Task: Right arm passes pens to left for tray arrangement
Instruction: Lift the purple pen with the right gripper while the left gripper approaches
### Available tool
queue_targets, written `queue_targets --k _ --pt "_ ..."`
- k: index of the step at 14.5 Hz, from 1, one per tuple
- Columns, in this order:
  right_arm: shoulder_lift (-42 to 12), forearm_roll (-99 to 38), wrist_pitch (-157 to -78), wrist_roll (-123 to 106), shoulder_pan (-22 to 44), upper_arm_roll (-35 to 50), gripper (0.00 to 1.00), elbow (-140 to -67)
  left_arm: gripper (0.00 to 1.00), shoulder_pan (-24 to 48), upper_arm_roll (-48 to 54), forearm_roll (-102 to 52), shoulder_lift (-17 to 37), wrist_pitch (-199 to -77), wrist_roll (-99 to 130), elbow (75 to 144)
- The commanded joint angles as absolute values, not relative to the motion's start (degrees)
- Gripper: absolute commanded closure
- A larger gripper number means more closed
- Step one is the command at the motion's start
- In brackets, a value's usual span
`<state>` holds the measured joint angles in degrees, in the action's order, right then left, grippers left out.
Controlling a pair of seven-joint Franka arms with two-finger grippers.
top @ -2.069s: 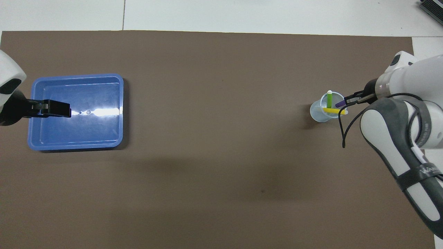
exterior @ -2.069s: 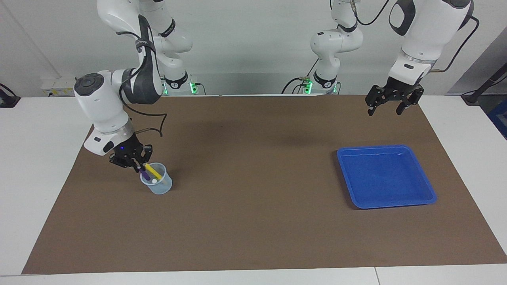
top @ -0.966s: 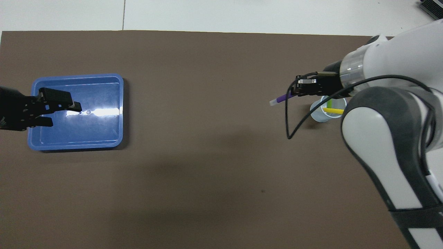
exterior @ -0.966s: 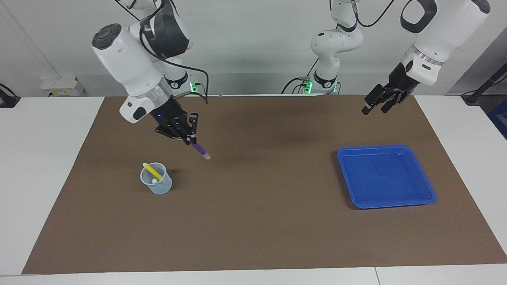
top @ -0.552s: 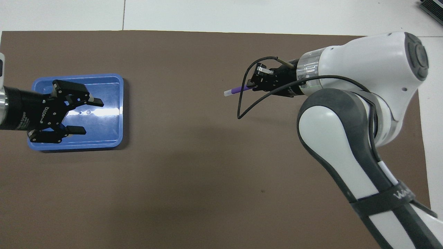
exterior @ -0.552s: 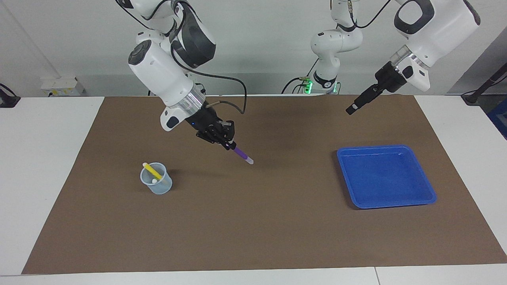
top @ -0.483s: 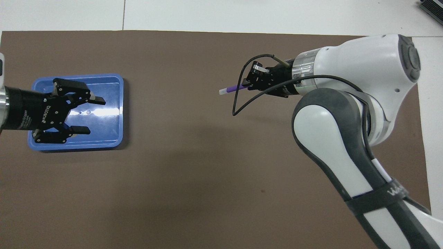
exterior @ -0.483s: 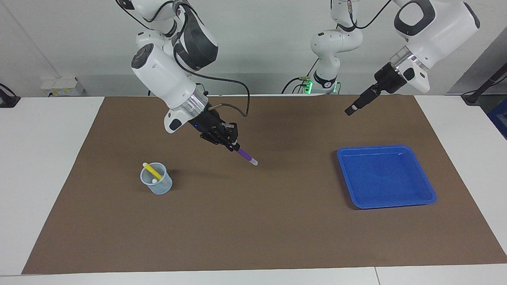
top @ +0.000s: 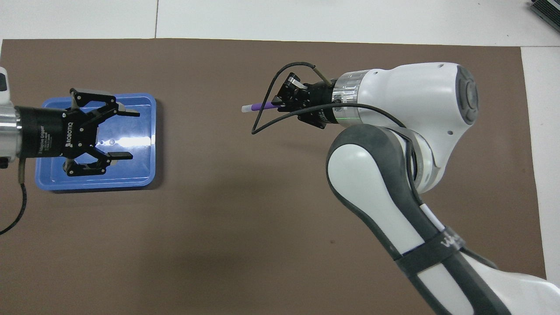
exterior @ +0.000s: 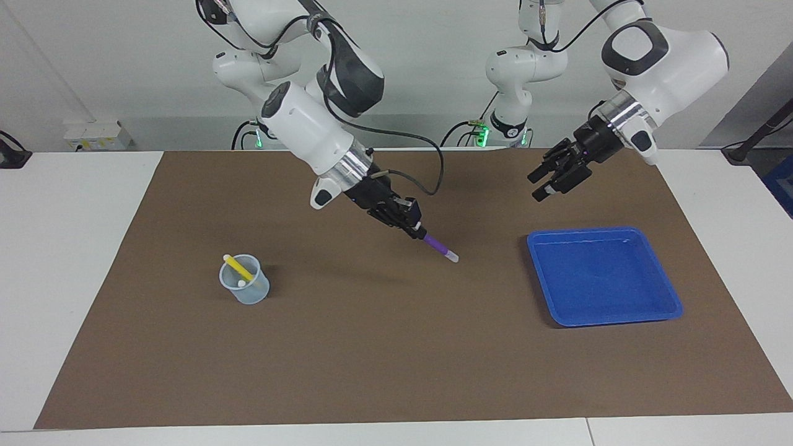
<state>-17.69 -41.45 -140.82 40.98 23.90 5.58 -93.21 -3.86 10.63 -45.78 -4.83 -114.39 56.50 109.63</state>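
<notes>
Right arm is reaching out over the middle of the brown mat [exterior: 396, 347], wrist angled down toward the left arm's end; right gripper [exterior: 414, 228] is pinching the purple pen [exterior: 441, 248] by its upper end, whitish tip pointing down at the mat, in the air. Left arm is bending in from its end, left gripper [exterior: 543, 184] hanging above the mat near the blue tray [exterior: 669, 306], fingers [top: 127, 113] spread, holding nothing. Yellow pen [exterior: 237, 267] is leaning in the clear cup [exterior: 248, 292] farther out toward the right arm's end; tray is lying flat
</notes>
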Motion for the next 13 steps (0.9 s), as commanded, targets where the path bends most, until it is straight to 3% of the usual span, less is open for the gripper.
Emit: queue_targets --k 1,9,13 --pt "-18.4 -43.0 -143.3 45.2 26.0 5.4 1.00 -93.1 0.15 -1.4 10.3 -46.8 -2.7 -119.7 58.4 110.1" --pt "-18.6 -45.2 -143.8 49.0 27.3 5.5 1.00 -92.5 0.27 4.3 10.4 -48.5 1.4 -131.6 58.3 112.3" --pt "-18.6 -45.2 -145.2 49.0 27.5 5.5 1.00 -92.5 0.27 7.2 10.3 -53.7 1.7 -136.0 58.6 113.9"
